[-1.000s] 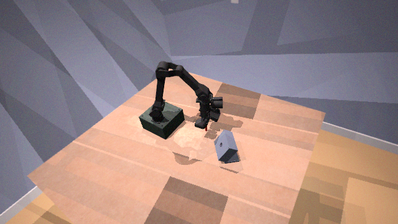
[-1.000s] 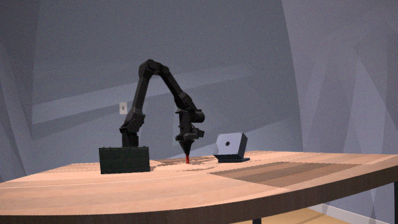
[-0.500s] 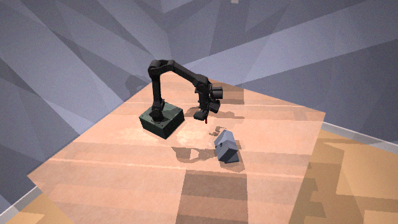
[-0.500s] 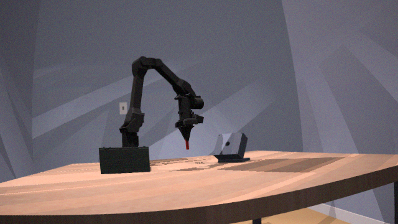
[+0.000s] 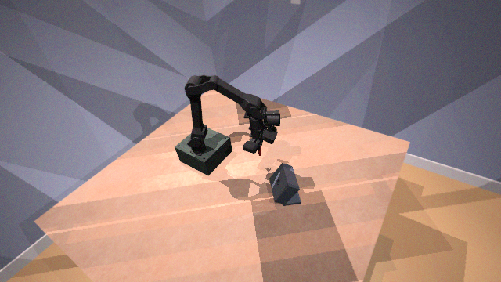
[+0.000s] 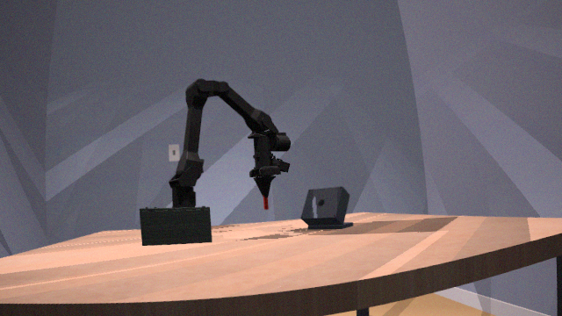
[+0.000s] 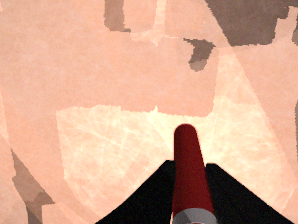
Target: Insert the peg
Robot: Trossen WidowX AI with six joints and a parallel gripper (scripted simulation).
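My gripper [image 5: 258, 149] [image 6: 265, 193] [image 7: 189, 170] is shut on a round red peg [image 5: 259, 152] [image 6: 265, 202] [image 7: 189, 176] with a grey band near its top. It holds the peg upright, its bottom end hanging clear above the table [image 5: 156, 219] [image 6: 307, 259]. The dark sloped panel [image 5: 285, 185] [image 6: 327, 206] stands on the table a short way off from the gripper, on the side away from the robot base. One small round hole [image 5: 276, 182] [image 6: 321, 203] shows in its face. The panel is out of the wrist view.
The robot's dark base block [image 5: 203, 150] [image 6: 176, 225] sits on the table to the left of the gripper in the exterior view. The table's curved front edge [image 6: 351, 285] shows in the exterior view.
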